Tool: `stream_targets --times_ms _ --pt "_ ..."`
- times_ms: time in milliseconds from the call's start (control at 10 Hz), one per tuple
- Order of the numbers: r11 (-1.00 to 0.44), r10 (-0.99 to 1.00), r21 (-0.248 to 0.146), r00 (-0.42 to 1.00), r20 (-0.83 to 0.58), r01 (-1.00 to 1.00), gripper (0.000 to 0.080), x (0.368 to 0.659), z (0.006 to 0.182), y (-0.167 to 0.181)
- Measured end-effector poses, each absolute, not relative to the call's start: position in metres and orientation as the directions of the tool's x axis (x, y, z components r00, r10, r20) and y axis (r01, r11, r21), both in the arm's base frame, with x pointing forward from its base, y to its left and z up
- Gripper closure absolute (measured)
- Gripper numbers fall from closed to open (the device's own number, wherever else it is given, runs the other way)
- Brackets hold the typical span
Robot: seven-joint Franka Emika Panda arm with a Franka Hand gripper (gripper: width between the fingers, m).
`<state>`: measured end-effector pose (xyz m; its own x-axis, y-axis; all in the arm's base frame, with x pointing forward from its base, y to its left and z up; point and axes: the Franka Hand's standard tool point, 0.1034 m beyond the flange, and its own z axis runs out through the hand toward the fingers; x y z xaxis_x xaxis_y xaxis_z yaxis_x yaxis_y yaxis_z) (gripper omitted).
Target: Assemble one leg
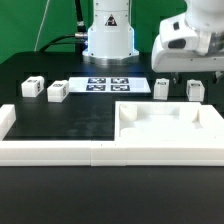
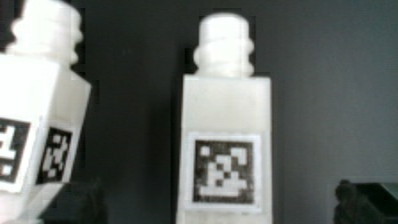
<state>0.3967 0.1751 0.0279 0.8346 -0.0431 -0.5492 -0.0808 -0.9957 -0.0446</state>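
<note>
The claw (image 2: 217, 205) is released. In the wrist view its two dark fingertips (image 2: 365, 198) stand wide apart, and the leg (image 2: 226, 135) is in line between them, touching neither. The leg is a white block on the black counter (image 1: 70, 120). A black-and-white tag faces the camera, and a ribbed peg sits at the end away from the fingertips. A second leg (image 2: 36, 110) of the same kind lies just beside it, with a strip of bare counter between them. It is close to one fingertip and is the nearest thing crowding the claw.

In the exterior view, take the marker board (image 1: 108, 84) as the middle of the dial. The robot's base (image 1: 108, 35) stands at 12 o'clock. The arm's white hand (image 1: 188, 42) hangs at about 2 o'clock over a pair of blocks at 3 o'clock, the nearer block (image 1: 162, 87) and the farther block (image 1: 195, 90). The leg is one of this pair, but I cannot tell which. Two spare blocks sit at 9 o'clock, one (image 1: 57, 92) near the board and the other (image 1: 30, 87) beyond it, both well apart from the arm.

At about 5 o'clock lies the large flat panel (image 1: 165, 125) with recessed corners, near the pair under the hand. It rests against a white rail (image 1: 50, 150) that runs across the counter, with bare counter in front of it, and turns up at its 8 o'clock end.
</note>
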Motion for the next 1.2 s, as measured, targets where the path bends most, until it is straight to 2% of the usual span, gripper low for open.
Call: stream_targets --times_ms 300,500,600,800,1000,1100,1200 --pt "-0.997 -0.032 -0.027 0.694 -0.719 -0.074 0.015 0.396 0.02 0.176" --pt "-0.998 -0.025 -0.009 0.549 -0.836 -0.059 0.015 0.386 0.02 0.171" --pt "-0.998 -0.019 -0.011 0.515 -0.857 -0.056 0.015 0.391 0.014 0.172" --pt "-0.998 -0.018 -0.011 0.519 -0.855 -0.054 0.015 0.391 0.013 0.173" --pt "-0.998 -0.018 -0.011 0.518 -0.855 -0.054 0.0428 0.391 0.013 0.173" --pt "-0.998 -0.018 -0.011 0.518 -0.855 -0.054 0.0511 0.391 0.013 0.173" --pt "-0.998 -0.018 -0.011 0.518 -0.855 -0.054 0.0511 0.391 0.013 0.174"
